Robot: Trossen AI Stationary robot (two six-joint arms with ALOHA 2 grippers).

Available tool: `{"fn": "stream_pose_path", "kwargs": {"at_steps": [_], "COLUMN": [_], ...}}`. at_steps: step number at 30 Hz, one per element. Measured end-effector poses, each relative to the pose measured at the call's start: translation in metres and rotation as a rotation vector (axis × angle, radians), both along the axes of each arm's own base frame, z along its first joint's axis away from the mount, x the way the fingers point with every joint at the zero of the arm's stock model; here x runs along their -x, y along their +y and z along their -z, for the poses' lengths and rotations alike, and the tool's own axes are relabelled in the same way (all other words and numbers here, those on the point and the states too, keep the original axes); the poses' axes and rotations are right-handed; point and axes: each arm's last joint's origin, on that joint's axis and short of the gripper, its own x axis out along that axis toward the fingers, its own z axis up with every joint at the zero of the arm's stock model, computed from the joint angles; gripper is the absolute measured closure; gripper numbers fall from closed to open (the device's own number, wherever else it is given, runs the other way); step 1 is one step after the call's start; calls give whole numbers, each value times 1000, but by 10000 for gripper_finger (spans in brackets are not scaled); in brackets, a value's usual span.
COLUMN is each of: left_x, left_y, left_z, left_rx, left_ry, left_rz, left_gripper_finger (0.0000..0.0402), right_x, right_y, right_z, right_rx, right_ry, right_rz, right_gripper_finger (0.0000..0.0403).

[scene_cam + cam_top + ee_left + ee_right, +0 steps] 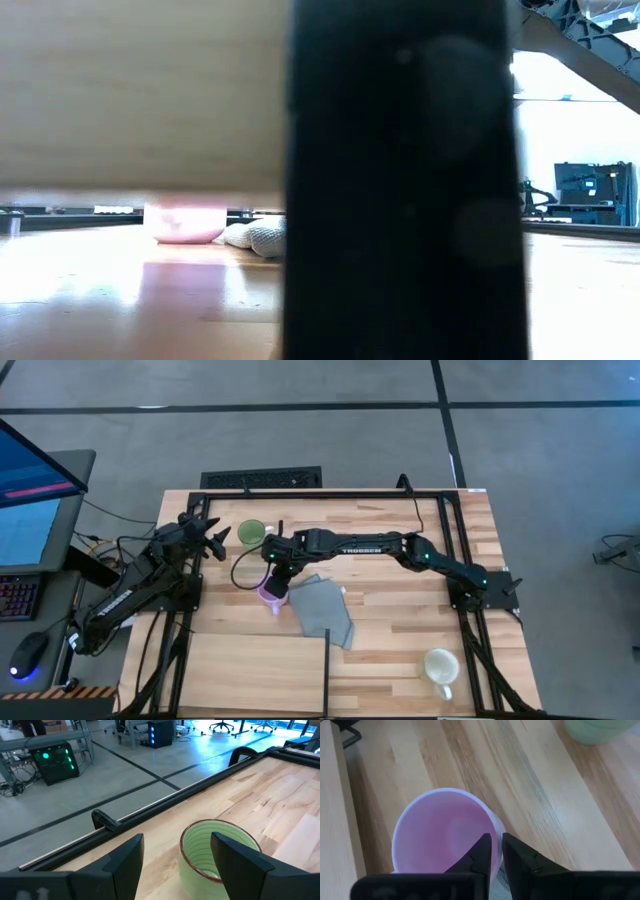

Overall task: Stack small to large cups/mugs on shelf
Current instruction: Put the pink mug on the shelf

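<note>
Purple mug: right gripper pinching rim, jaws narrow. Left gripper hovering, jaws wide, near green mug. Next: lifting toward shelf.

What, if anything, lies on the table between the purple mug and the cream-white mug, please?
The grey folded cloth lies between the purple mug and the cream-white mug, right beside the purple one; past it only bare tabletop, as the high view shows.

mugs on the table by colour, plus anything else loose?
Purple mug: 1
Green mug: 1
Cream mug: 1
Grey cloth: 1
Total: 4
</note>
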Motion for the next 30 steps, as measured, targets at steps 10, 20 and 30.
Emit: {"fn": "stream_pose_path", "kwargs": {"at_steps": [10, 20, 30], "left_x": [0, 0, 0], "left_y": [0, 0, 0], "left_z": [0, 0, 0], "left_rx": [0, 0, 0], "left_ry": [0, 0, 0], "left_rz": [0, 0, 0], "left_gripper_finger": [179, 179, 179], "right_x": [0, 0, 1], "right_y": [0, 0, 4], "right_z": [0, 0, -4], "right_rx": [0, 0, -1], "right_ry": [0, -4, -3], "right_rz": [0, -1, -10], "right_gripper_finger": [334, 318, 186]}}
